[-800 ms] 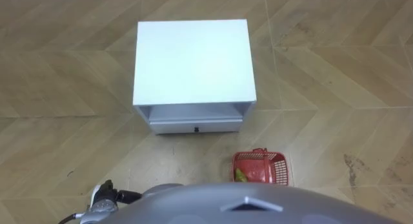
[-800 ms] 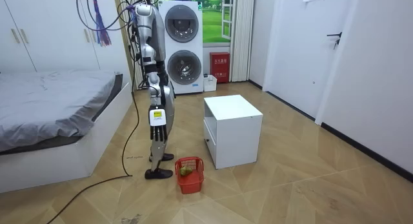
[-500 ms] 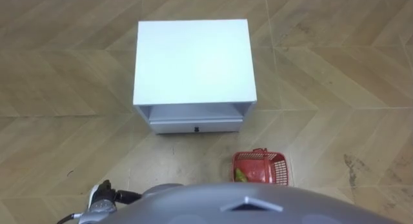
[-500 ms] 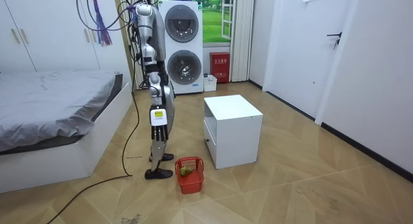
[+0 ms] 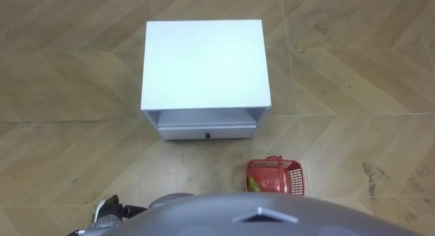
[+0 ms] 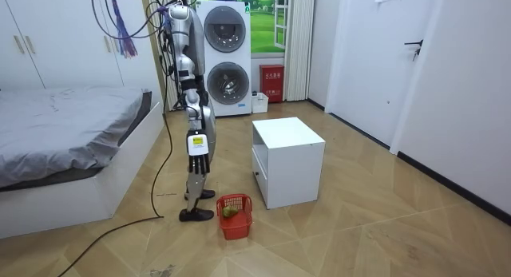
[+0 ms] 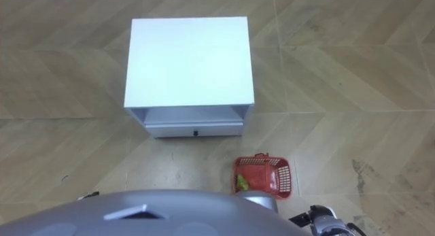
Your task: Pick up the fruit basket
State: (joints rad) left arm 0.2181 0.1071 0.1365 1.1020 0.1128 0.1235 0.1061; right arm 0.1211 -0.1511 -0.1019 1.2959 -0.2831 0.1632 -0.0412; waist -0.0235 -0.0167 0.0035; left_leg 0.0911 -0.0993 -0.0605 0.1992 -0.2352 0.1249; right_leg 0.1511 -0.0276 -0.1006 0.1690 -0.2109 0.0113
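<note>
The red fruit basket [image 5: 275, 176] stands on the wooden floor just ahead of me and to my right, with something green [image 5: 252, 184] at its left end. Its handle lies folded over the rim. The room view has the basket [image 6: 234, 215] beside my feet. I stand upright, facing the white cabinet [image 5: 204, 62]. My left hand [image 5: 107, 211] peeks in at the lower left, well away from the basket. My right hand [image 7: 325, 218] shows at the lower right; it hangs at my side [image 6: 196, 149] with fingers straight down, holding nothing.
The white cabinet [image 6: 287, 159] has an open shelf and a drawer [image 5: 207, 133] facing me, about a step ahead. A bed [image 6: 72, 141] lies behind me. Stacked washing machines [image 6: 223, 57] stand by the far wall. Bare floor lies right of the basket.
My left hand has shifted a little toward the lower edge of the left eye view. The basket and cabinet have not moved.
</note>
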